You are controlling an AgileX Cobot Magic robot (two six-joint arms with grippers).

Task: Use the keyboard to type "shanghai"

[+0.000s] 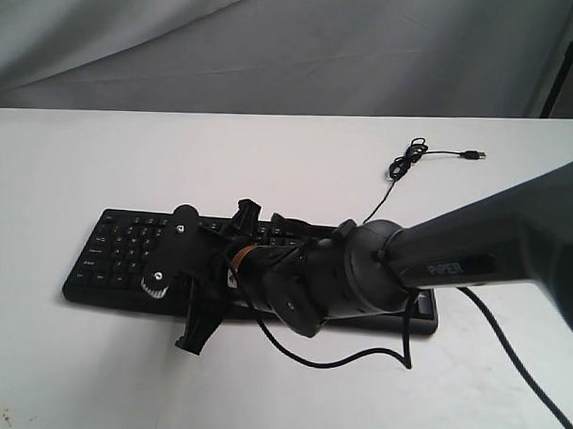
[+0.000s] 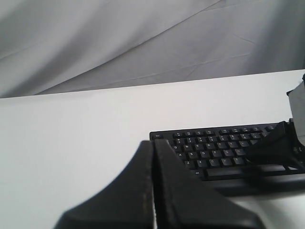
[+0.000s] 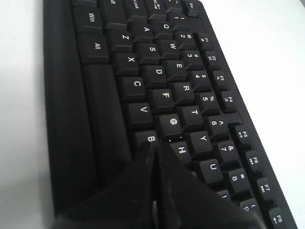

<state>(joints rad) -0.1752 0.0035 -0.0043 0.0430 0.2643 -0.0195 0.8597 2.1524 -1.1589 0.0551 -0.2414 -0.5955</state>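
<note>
- The right pincer [image 3: 153,147] has its two fingers pressed together into one blunt point and holds nothing.
- The keyboard [image 1: 116,256] lies flat on the white table [image 1: 63,150], directly beneath this pincer, which points along the key rows toward the Esc end.
- The tip sits low over the seam between the B key [image 3: 149,139] and the H key [image 3: 181,150], with the G key [image 3: 173,121] just ahead of it. Whether any key is pressed down I cannot tell.
- The left pincer [image 2: 153,143] is likewise closed tight and empty. It hangs over the table top, and the keyboard lies ahead of it and off to one side, well apart from its tip.
- No screen or typed text shows, so the number of letters of "shanghai" already entered cannot be read.
- Judging by the tip's place, the step in hand is probably an H or the G. The word has two H's, so progress could be early or late.
- If so, at least the closing A and I are left; the A key [image 3: 147,31] lies further ahead of the tip.
</note>
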